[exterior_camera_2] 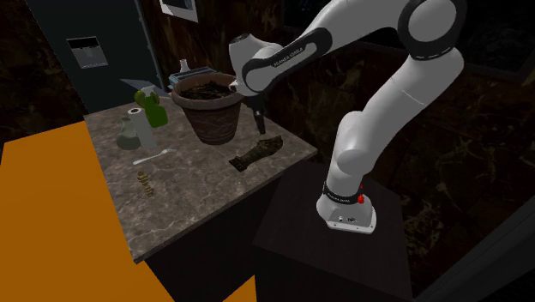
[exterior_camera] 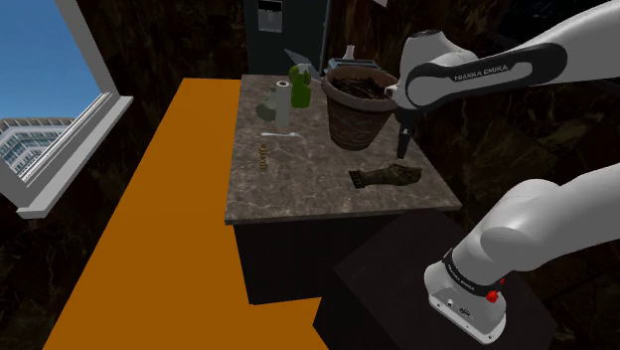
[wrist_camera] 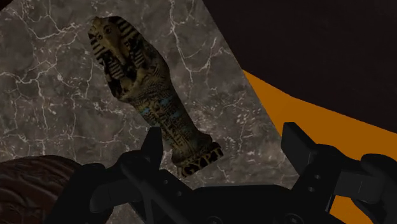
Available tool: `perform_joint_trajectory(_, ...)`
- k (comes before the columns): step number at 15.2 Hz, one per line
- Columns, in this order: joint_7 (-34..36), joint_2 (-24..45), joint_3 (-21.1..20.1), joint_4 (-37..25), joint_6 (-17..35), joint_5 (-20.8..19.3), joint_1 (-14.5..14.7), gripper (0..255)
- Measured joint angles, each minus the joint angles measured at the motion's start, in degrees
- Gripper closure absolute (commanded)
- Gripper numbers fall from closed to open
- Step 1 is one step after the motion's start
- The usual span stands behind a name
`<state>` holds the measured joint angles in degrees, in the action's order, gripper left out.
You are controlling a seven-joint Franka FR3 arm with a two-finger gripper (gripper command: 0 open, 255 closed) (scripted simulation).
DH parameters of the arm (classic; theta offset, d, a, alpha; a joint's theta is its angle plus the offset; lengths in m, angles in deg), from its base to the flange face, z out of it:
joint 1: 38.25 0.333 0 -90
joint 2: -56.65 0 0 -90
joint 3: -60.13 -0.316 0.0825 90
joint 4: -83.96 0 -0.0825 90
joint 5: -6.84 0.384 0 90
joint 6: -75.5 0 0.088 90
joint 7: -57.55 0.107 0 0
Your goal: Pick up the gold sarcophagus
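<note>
Beside my gripper stands the brown pot; below the gripper the gold sarcophagus lies flat on the marble table, its foot end between the two fingers, nearer the left one. The fingers are spread wide and hold nothing. I judge the approach made but not the grasp: centring, descending, closing and lifting remain.
</note>
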<state>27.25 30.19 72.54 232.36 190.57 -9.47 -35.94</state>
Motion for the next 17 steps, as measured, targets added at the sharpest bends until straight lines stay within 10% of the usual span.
perform_joint_trajectory(17, -36.09, 38.5, 5.21, -8.23, 29.56, 6.96, 2.26, 0)
